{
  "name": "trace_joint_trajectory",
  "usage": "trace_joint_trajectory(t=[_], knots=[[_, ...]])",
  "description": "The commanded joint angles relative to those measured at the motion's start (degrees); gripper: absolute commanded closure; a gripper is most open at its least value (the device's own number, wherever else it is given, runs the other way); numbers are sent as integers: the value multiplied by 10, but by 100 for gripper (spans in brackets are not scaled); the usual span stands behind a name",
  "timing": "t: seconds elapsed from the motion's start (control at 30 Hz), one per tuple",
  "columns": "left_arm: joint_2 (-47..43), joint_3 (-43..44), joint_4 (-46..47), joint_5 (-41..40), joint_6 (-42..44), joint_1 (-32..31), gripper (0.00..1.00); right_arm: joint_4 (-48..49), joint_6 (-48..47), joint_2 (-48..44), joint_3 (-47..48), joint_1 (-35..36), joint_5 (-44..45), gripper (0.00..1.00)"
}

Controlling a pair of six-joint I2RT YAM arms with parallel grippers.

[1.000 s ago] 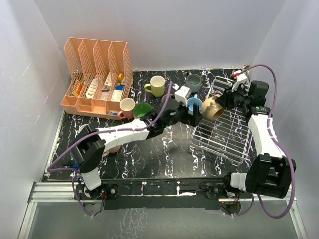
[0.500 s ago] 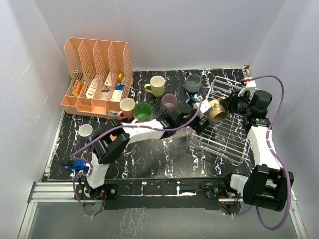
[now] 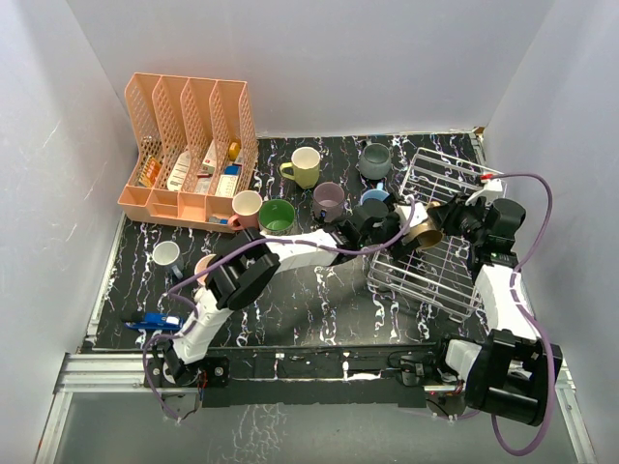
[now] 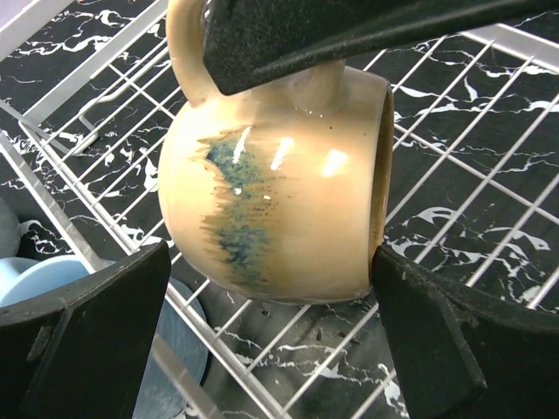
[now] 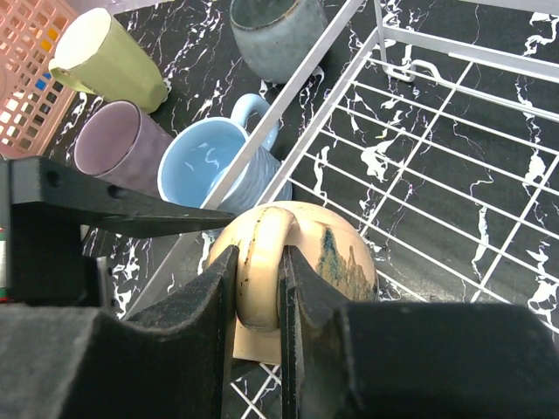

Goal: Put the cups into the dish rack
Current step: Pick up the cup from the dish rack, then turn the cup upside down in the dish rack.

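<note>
The left hand [image 4: 262, 310] is seen open, its two fingers [image 4: 87, 314] spread wide with the tan mug [image 4: 279, 209] between them, one at the base and one at the rim. Whether either finger touches the glaze cannot be told. The mug is held on its side, so its long axis runs straight from one left finger to the other, mouth toward the right in the left wrist view and handle turned up.

Just right of this, from above, the mug [image 3: 423, 232] is found over the left edge of the dish rack [image 3: 440, 280], close above the wires. Contact with them cannot be judged. A light blue mug [image 5: 214, 166] stands on the surface [image 3: 290, 290] just outside that edge.

Furthest right, the right hand [image 5: 259, 271] is closed on the mug's handle, which is pinched between its fingers from above. The mug is carried by this hand alone, it seems.

The mug is round-bellied and glossy, cream-tan with a streak of blue-green down one side.

The lowering is probably best done by the right hand, with the left drawn back across the mug's axis.
</note>
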Motion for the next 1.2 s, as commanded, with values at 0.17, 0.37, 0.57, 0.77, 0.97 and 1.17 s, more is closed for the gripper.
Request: trace_joint_trajectory(t=[0.17, 0.37, 0.57, 0.77, 0.97, 1.17], knots=[[46, 63, 15, -61, 59, -1, 3, 125, 23, -39, -18, -6, -21, 92], [56, 71, 29, -48, 68, -1, 3, 94, -10, -53, -22, -8, -34, 91], [65, 71, 38, -36, 77, -1, 4, 19, -67, -59, -7, -11, -38, 88], [69, 68, 50, -33, 86, -1, 9, -52, -116, -41, 18, -14, -51, 86], [68, 65, 48, -32, 102, -1, 15, -128, -167, -21, 52, -19, -57, 84], [64, 54, 60, -26, 122, -1, 16, -213, -211, 0, 89, -25, -66, 84]])
